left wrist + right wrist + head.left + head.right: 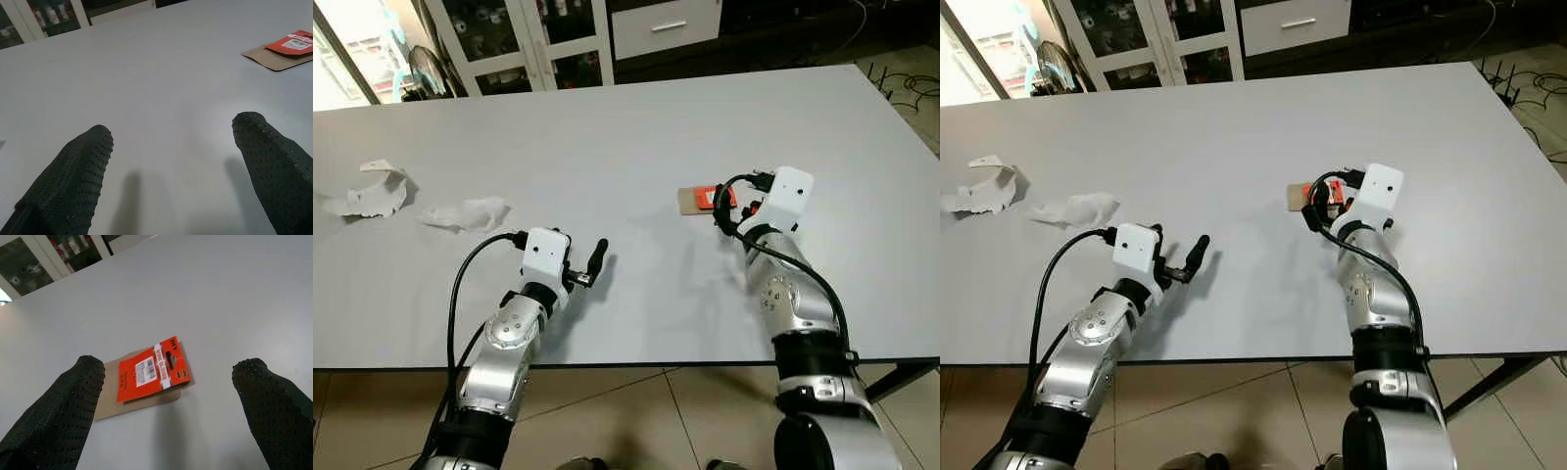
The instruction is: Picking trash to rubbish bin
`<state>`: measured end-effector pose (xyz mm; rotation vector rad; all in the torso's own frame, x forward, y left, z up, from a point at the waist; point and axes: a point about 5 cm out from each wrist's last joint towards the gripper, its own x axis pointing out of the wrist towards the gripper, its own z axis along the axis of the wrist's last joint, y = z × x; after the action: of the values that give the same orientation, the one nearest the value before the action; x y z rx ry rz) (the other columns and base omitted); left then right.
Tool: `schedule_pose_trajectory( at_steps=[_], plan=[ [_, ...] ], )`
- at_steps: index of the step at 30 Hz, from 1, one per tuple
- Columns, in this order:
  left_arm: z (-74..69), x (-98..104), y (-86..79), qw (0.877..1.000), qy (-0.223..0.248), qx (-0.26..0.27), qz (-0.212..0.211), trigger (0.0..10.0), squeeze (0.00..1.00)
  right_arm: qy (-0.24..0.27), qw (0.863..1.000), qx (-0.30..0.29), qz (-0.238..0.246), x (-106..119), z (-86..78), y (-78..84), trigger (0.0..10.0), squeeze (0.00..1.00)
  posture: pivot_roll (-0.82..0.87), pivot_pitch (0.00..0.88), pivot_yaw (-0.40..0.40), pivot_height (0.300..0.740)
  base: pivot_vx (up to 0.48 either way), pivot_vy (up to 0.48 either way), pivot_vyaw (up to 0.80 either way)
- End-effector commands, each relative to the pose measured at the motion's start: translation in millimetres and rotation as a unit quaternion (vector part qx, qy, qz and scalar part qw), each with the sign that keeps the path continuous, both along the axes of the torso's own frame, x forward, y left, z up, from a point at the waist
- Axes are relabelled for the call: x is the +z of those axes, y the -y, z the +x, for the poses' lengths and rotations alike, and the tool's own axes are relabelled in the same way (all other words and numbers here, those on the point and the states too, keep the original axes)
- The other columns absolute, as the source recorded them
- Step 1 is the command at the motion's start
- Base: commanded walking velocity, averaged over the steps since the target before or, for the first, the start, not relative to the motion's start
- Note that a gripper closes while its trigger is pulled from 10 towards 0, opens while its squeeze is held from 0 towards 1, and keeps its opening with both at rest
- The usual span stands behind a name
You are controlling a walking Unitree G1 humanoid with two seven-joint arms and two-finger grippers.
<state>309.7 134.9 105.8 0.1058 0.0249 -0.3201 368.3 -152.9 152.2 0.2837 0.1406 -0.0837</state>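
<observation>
You see a flat orange-red card packet (150, 369) with white barcode label, on tan cardboard backing (110, 401). Crumpled white paper scraps (465, 213). Pale grey table (636, 137). Dotted black fingers (63, 406).

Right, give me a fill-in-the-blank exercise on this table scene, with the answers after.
1. The right gripper hangs open over an orange ____ lying on brown cardboard.
2. The left gripper has its jaws ____ above the bare table.
3. Two pieces of crumpled ____ paper lie on the robot's left.
4. Behind the table stands a cabinet with ____ doors.

Missing words: card; open; white; glass
</observation>
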Motion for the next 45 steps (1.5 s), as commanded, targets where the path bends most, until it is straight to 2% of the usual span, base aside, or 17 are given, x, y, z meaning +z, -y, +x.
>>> schedule_pose_trajectory(
  at_steps=[1,10,16,23,27,39,45],
  plan=[
    [-0.8,2,-6.7,1.0,0.0,0.012,0.006,10.0,0.0,0.018,1.0,-0.012,-0.001,8,3.9,1.5,10.0,0.0,0.05,0.118,0.119,0.74,0.0,0.0,0.0],
    [-3.9,1,-4.6,1.0,-0.006,0.012,0.004,10.0,0.0,0.022,0.998,-0.017,-0.064,8,6.5,3.8,10.0,0.0,0.05,0.131,0.117,0.74,0.0,0.0,0.0],
    [-5.6,0,-3.5,1.0,-0.009,0.011,0.003,10.0,0.0,0.01,0.998,0.004,-0.068,6,12.8,5.6,10.0,0.0,0.04,0.139,0.114,0.74,0.0,0.0,0.0],
    [-8.3,0,-3.7,1.0,-0.011,0.013,0.002,10.0,0.0,0.02,0.994,0.025,-0.104,13,20.0,8.7,10.0,0.0,0.05,0.151,0.108,0.74,0.0,0.0,0.0],
    [-12.1,-1,-5.5,1.0,-0.013,0.017,0.002,10.0,0.0,0.016,0.992,0.042,-0.118,12,24.3,4.8,10.0,0.0,0.06,0.161,0.103,0.74,0.0,0.0,0.0],
    [-18.8,0,-10.8,1.0,-0.016,0.025,0.005,10.0,0.0,0.033,0.99,0.076,-0.11,22,34.5,-10.2,10.0,0.0,0.09,0.189,0.098,0.74,0.0,0.0,0.0],
    [-23.0,0,-12.9,0.999,-0.018,0.03,0.007,10.0,0.0,0.031,0.99,0.085,-0.11,20,36.1,-15.0,10.0,0.0,0.1,0.196,0.089,0.74,0.0,0.0,0.0]
  ],
)
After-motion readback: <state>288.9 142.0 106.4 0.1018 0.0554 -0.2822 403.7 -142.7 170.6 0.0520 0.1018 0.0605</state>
